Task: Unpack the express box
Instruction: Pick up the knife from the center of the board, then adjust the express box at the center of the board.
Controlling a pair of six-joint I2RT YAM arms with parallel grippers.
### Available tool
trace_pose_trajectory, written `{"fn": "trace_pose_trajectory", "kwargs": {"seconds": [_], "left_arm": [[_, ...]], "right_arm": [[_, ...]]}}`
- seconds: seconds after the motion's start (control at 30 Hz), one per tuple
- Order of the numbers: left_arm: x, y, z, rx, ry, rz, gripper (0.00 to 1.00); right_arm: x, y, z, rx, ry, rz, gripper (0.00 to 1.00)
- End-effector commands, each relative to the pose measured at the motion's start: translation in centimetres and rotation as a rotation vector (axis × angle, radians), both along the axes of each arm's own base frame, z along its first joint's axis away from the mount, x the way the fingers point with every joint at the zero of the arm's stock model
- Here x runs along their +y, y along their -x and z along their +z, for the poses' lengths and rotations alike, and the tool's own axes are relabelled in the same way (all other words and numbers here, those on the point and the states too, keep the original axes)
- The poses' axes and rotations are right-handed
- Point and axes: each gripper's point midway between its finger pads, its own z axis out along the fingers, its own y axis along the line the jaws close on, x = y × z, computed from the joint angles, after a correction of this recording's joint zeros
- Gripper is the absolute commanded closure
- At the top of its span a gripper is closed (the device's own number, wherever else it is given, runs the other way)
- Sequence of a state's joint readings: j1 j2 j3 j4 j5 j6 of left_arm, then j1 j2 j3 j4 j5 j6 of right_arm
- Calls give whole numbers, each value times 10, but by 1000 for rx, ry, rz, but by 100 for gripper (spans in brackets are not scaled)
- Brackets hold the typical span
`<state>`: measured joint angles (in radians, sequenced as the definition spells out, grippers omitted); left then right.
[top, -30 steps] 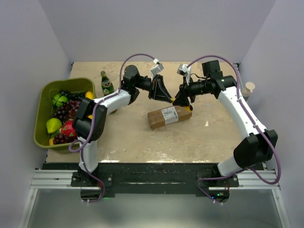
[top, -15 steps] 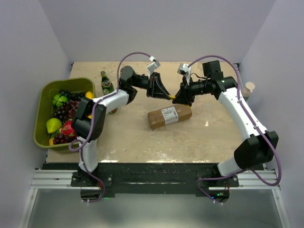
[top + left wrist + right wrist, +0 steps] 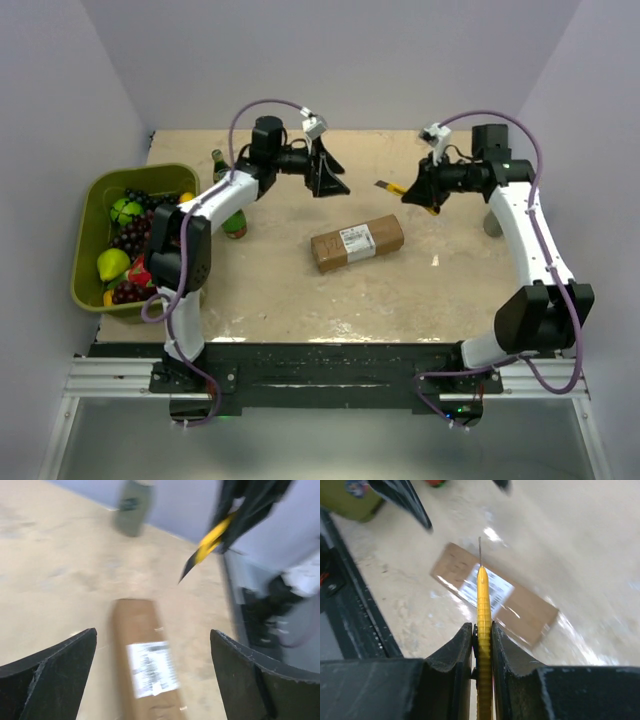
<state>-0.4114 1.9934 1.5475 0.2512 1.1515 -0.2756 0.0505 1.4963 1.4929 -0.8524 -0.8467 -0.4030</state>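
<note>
Brown box (image 3: 357, 242) lies flat near the bench's middle, label up, slanted with its right end nearer the far edge. Left gripper (image 3: 332, 188) hangs off the box's far left, jaws spread wide with nothing between them. Right gripper (image 3: 420, 192) sits toward the far right, clamped on a yellow knife (image 3: 482, 590), blade out, clear of the box

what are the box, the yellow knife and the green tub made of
Express box: matte brown cardboard with a white paper label. Utility knife: yellow body looks like plastic, ridged along its edge; thin grey blade, probably metal. Green tub: likely moulded plastic, smooth and evenly coloured.
</note>
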Motion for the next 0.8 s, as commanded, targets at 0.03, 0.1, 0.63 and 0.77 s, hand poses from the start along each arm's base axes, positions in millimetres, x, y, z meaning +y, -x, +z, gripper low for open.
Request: {"fn": "trace_pose_trajectory", "kwargs": {"seconds": [0.03, 0.1, 0.63, 0.77], "left_arm": [[67, -59, -52, -268, -423, 341, 0], [76, -59, -69, -248, -503, 395, 3], [103, -38, -146, -91, -692, 540, 30], [92, -2, -154, -40, -675, 425, 30]], "right_arm": [[-37, 23, -3, 57, 89, -239, 100], [-41, 29, -12, 89, 57, -354, 100], [-63, 4, -98, 365, 55, -717, 100], [-63, -34, -103, 327, 55, -728, 100]]}}
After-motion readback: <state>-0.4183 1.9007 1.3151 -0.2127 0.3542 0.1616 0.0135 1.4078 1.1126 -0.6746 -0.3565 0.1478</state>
